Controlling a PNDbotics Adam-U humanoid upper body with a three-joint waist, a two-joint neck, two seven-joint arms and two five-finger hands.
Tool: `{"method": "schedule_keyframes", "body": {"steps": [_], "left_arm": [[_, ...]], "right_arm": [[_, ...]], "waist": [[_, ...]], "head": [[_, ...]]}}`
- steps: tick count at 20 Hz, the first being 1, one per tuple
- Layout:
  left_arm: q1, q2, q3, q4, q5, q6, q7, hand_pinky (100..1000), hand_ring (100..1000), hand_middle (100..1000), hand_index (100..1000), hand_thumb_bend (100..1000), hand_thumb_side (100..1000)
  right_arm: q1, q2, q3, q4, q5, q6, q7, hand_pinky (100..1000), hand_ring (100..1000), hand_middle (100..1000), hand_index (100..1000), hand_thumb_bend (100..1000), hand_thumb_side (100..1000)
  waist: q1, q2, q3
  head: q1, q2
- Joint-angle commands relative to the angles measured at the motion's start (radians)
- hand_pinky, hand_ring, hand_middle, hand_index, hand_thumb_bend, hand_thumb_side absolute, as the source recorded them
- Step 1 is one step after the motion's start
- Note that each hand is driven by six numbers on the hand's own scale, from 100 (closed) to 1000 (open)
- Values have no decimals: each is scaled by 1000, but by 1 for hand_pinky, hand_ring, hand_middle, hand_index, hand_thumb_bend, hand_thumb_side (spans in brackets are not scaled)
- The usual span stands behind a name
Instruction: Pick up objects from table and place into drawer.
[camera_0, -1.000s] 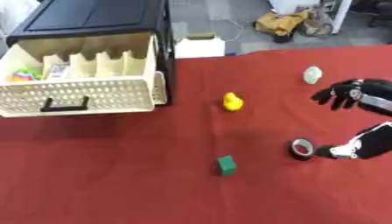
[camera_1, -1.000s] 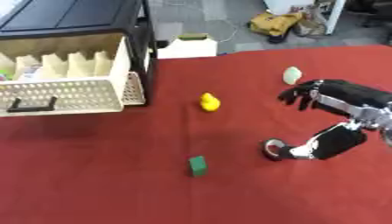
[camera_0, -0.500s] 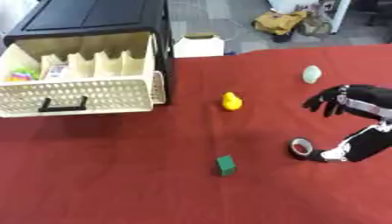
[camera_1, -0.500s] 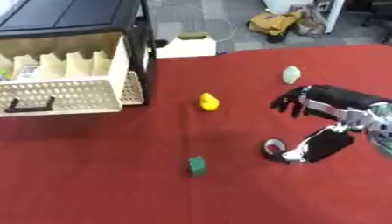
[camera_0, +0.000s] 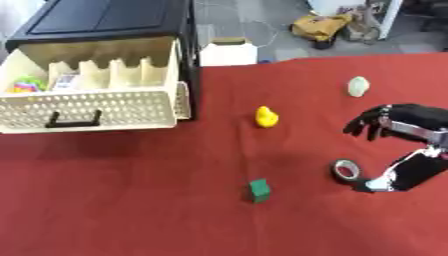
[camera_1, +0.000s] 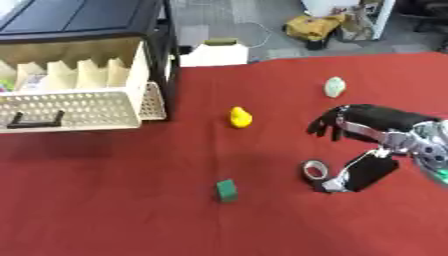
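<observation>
Covering desk, red cloth, grey floor beyond, right hand w/ fingers curled, empty, tape roll below it, yellow duck to its left, nothing blocking.

So the desk is covered in a plain red cloth, and its far edge runs slightly uphill toward the right. Past that edge there's a grey tiled floor with a thin cable snaking across it. A small white cardboard box sits on the floor right against the desk's far edge. Further back, near the top right corner, a yellow-tan bag is slumped beside a white post or furniture leg. Lighting looks even, no hard shadows.
</observation>
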Motion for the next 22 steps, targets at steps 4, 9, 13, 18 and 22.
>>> {"method": "schedule_keyframes", "body": {"steps": [4, 9, 13, 18, 22], "left_arm": [[-11, 10, 5, -12, 3, -2, -2, 100, 100, 100, 752, 408, 1000], [-10, 8, 4, -12, 3, -4, -5, 100, 100, 100, 732, 398, 1000], [-9, 6, 5, -12, 4, -4, -6, 100, 100, 100, 728, 391, 1000], [-6, 3, 6, -12, 5, -4, -6, 100, 100, 100, 726, 381, 1000], [-5, 0, 7, -12, 5, -5, -6, 100, 100, 100, 725, 375, 1000]], "right_arm": [[-16, -16, 9, 15, 35, -9, 16, 685, 696, 727, 847, 529, 374], [-23, -10, 23, 36, 64, -14, 20, 682, 686, 725, 843, 503, 381], [-31, -2, 29, 51, 70, -11, 16, 682, 684, 725, 850, 490, 392], [-43, 10, 41, 69, 71, -4, 14, 683, 685, 718, 857, 476, 388], [-50, 18, 50, 87, 71, -2, 18, 680, 682, 717, 861, 468, 367]], "waist": [[-4, -10, 4], [-5, -7, 5], [-5, -6, 8], [-4, -4, 10], [-4, 0, 12]], "head": [[-6, -9], [-8, -10], [-10, -13], [-12, -17], [-12, -19]]}}
